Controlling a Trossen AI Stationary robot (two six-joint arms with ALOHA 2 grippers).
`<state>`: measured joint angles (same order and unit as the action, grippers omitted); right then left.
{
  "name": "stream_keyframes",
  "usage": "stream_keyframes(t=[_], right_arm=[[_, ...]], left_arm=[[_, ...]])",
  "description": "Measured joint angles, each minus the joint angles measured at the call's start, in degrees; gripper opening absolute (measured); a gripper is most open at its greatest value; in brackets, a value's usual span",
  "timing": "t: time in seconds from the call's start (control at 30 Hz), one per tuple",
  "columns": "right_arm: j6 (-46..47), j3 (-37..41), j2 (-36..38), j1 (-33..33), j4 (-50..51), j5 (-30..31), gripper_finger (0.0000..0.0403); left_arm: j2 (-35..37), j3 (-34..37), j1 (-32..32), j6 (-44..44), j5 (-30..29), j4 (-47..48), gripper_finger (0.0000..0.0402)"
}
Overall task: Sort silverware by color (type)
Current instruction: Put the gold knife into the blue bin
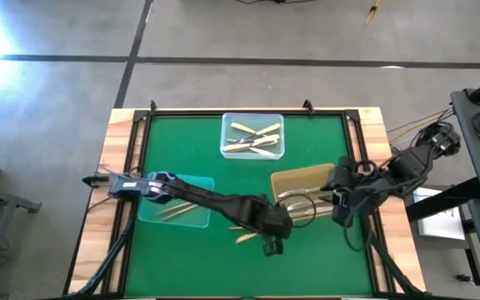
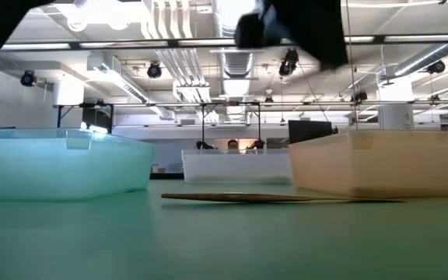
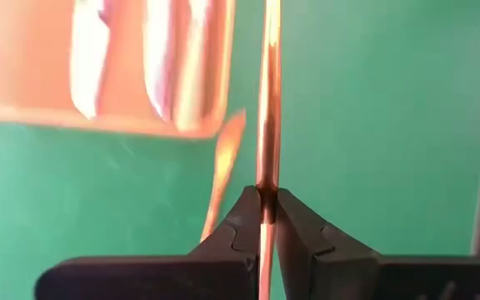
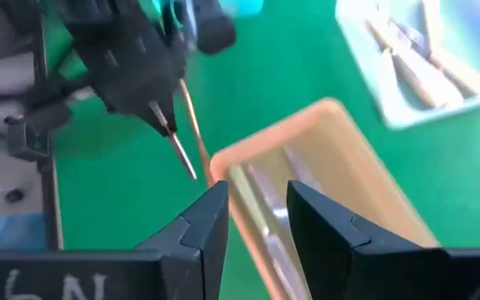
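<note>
The left gripper (image 3: pixel 265 218) is clenched on a coppery gold utensil (image 3: pixel 267 108) above the green mat's near middle — just left of the amber tray (image 1: pixel 307 177) — while the right gripper (image 4: pixel 257 218) hangs over this tray, jaws apart and empty.

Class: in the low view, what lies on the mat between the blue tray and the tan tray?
A coppery utensil lies flat between the blue tray and tan tray; a white tray sits farther back.
</note>
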<state>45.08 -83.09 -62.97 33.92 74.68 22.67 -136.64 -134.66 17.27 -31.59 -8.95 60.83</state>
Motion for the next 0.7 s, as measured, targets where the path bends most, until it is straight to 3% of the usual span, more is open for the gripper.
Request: stream_keyframes(t=[0.3, 0.5, 0.7], right_arm=[[-1.2, 2.0, 0.8, 3.5, -2.3, 12.6, 0.0116], [-4.9, 8.4, 1.2, 3.2, -13.2, 15.8, 0.0114], [-6.8, 14.2, 1.4, 2.3, -24.5, 19.3, 0.0112]], left_arm=[[10.5, 0.0, -0.3, 0.2, -21.7, -3.4, 0.0007], [15.0, 0.4, -0.2, 3.0, -29.0, -1.6, 0.0008], [19.2, 0.5, -0.2, 1.2, -32.8, 10.2, 0.0008]])
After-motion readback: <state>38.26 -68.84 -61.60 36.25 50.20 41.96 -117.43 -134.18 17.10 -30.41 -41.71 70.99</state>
